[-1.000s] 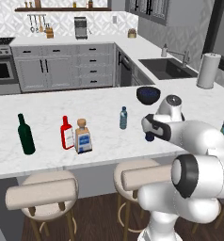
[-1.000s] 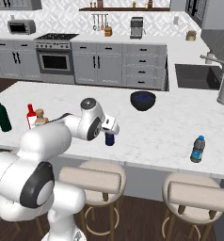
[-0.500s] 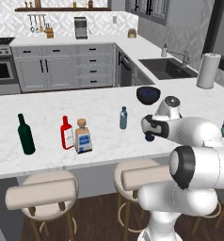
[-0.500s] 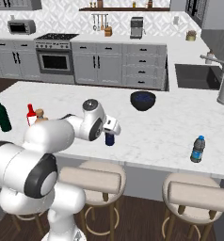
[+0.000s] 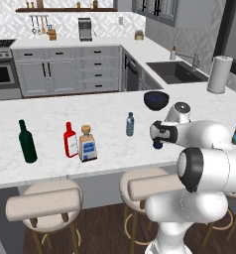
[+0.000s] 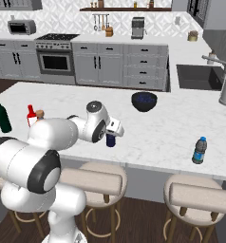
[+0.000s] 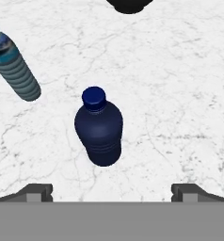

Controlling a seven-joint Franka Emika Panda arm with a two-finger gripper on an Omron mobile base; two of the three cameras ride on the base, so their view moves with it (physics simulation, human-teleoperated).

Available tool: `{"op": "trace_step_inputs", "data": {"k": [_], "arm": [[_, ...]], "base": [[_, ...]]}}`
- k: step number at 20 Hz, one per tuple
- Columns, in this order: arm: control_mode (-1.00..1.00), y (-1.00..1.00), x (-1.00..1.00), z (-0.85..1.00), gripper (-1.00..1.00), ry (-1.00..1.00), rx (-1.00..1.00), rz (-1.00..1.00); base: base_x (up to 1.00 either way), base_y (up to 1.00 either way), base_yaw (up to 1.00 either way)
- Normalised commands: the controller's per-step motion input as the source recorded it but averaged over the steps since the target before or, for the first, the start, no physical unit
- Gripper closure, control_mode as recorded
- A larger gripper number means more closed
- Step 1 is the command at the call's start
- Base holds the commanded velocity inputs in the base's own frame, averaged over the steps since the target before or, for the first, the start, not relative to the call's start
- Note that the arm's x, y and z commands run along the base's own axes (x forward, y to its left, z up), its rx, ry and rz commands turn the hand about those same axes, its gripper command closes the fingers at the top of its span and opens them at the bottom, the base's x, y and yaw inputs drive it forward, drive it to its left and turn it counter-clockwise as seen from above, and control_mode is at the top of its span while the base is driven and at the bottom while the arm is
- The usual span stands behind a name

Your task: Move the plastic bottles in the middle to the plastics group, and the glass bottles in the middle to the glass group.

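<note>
A: Where do the base views look from?
B: Behind the arm, left and right, forward-down; both share the marble surface (image 5: pixel 105 106).
A: The hand view?
B: Close above the navy bottle (image 7: pixel 99 128).

The arm reaches over the counter (image 6: pixel 153 137) — its gripper (image 6: pixel 113 134) hangs over the navy bottle (image 6: pixel 110 141). A dark bowl (image 6: pixel 144 101) sits behind; a blue bottle (image 6: pixel 199 150) stands well right.
</note>
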Motion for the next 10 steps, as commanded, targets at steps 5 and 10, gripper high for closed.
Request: {"op": "trace_step_inputs", "data": {"k": [5,10], "arm": [[-1.0,0.0,0.07,-0.08,-1.0,0.0,0.0,0.0],[-1.0,0.01,0.18,-0.04,-1.0,0.0,0.0,0.0]], "base": [[0.0,0.0,0.0],[0.0,0.0,0.0]]}}
